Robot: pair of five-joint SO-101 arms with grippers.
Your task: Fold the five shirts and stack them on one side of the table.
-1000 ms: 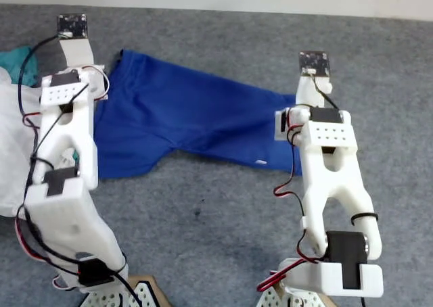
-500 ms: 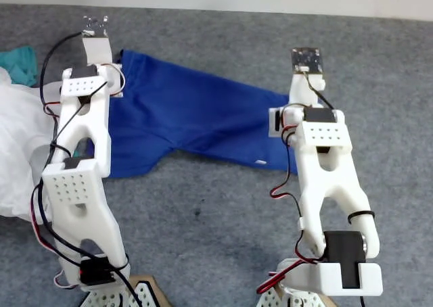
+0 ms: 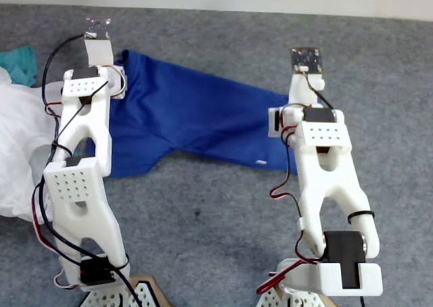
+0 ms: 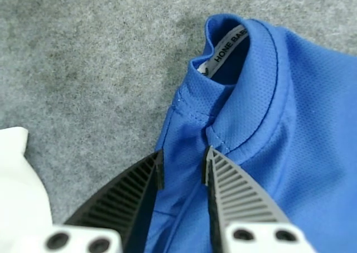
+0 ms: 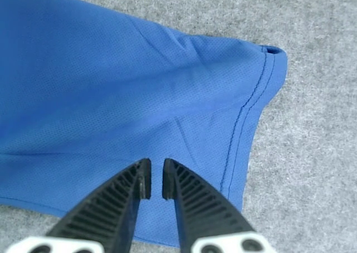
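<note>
Straddles the blue mesh shirt (image 4: pixel 268 125) beside its collar (image 4: pixel 234 47) with left gripper (image 4: pixel 183 166) fingers spread; hovers over the hem end with right gripper (image 5: pixel 156 180) fingers nearly together.

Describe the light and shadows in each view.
High view: even light, no hard shadows on the table. Left wrist view: the blue shirt has a collar that is dark inside. Right wrist view: soft shading along the shirt's creases, no glare.
</note>
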